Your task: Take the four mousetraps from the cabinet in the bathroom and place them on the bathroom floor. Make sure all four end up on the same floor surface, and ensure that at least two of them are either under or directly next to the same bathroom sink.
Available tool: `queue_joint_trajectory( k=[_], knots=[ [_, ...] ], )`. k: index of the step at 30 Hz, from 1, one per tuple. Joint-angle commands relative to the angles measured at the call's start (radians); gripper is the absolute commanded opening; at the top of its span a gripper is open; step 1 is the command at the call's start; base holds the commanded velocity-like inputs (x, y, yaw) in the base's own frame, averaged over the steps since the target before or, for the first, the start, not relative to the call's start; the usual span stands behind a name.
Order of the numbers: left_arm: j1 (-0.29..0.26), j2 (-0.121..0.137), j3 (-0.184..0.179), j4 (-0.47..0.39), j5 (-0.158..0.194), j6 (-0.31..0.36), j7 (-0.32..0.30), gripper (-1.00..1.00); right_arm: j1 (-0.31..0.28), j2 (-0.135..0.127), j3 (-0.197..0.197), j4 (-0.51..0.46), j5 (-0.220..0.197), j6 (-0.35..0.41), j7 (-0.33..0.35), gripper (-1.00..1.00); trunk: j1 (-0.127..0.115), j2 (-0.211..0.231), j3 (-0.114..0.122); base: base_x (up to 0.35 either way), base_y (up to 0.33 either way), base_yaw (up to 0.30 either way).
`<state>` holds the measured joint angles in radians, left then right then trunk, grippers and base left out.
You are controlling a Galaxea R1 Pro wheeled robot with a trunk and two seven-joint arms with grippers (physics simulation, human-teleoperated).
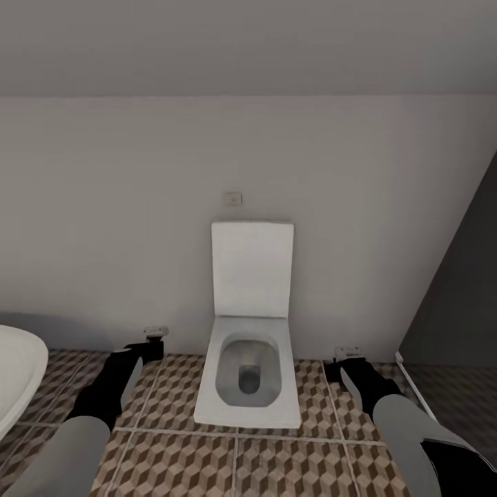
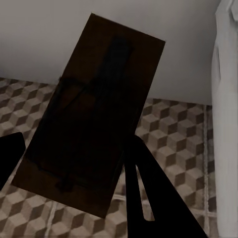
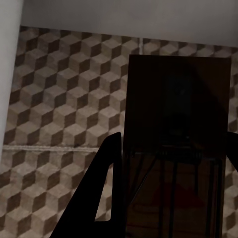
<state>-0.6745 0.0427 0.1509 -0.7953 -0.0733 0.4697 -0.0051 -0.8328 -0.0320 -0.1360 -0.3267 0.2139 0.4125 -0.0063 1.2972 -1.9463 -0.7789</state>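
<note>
A home bathroom: a white square toilet [image 1: 250,345] against a plain wall [image 1: 103,207], cube-patterned floor tiles [image 1: 290,462], and a white tub edge [image 1: 17,376] at lower left.

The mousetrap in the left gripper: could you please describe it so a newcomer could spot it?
Start at the white toilet against the wall; the left gripper is beside it. Between its fingers sits the mousetrap, a flat dark-brown slab with wire parts, plain against the cube-patterned floor.

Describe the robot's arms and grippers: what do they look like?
Each arm has a smooth grey section nearer the body, then a black forearm. The left gripper and right gripper look black from above; up close, the fingers are flat, black, tapering blades.
</note>
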Motion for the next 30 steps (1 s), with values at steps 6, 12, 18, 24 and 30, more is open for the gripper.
queue_joint_trajectory(
  k=[6,12,18,24,30],
  knots=[
    [0.000,0.001,-0.001,0.007,-0.006,0.003,-0.001,-1.00,0.000,0.000,-0.007,-0.002,0.009,0.004,0.002,-1.00,0.023,-0.043,-0.020,0.000,0.000,0.000],
    [0.000,0.000,0.000,0.008,-0.005,0.004,-0.001,-1.00,0.000,-0.001,-0.007,-0.002,0.009,0.004,0.002,-1.00,0.046,-0.085,-0.039,0.000,0.000,0.000],
    [0.000,0.000,0.001,0.008,-0.005,0.004,-0.001,-1.00,0.000,0.000,-0.007,-0.002,0.009,0.004,0.002,-1.00,0.069,-0.127,-0.057,0.000,0.000,0.000],
    [0.000,0.000,0.000,0.008,-0.004,0.004,-0.001,-1.00,0.000,0.000,-0.007,-0.002,0.009,0.004,0.002,-1.00,0.092,-0.169,-0.076,0.000,0.000,0.000],
    [0.000,0.000,0.000,0.008,-0.003,0.004,-0.001,-1.00,0.000,0.001,-0.007,-0.002,0.009,0.004,0.002,-1.00,0.115,-0.211,-0.095,0.000,0.000,0.000]
  ],
)
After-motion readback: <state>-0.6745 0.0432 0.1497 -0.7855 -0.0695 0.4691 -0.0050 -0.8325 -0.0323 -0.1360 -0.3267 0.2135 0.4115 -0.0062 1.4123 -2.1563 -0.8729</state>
